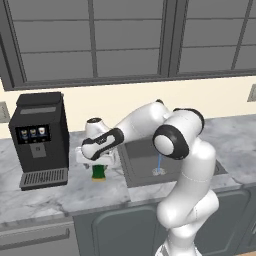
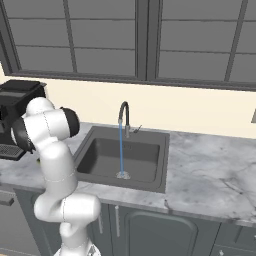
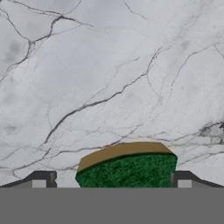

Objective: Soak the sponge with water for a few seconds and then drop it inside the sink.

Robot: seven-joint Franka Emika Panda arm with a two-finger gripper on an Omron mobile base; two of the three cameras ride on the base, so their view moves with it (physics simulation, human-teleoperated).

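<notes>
Gripper (image 3: 111,178) jaws wide open, straddling the sponge (image 3: 127,166) at bottom center of hand view; can't tell whether the fingertips touch it. Sponge sits on the marble counter (image 1: 45,200), left-center in the left base view, just left of the sink (image 2: 100,155). Water (image 2: 120,150) runs from faucet (image 2: 124,114) to the drain.

Arm: rising from 5 o'clock in the left base view, bending at the elbow and reaching toward 9 o'clock.
Wrist: pointing straight down.
Gripper (image 3: 112,178): jaws standing wide apart, fingertips (image 3: 41,178) gripping nothing.
</notes>
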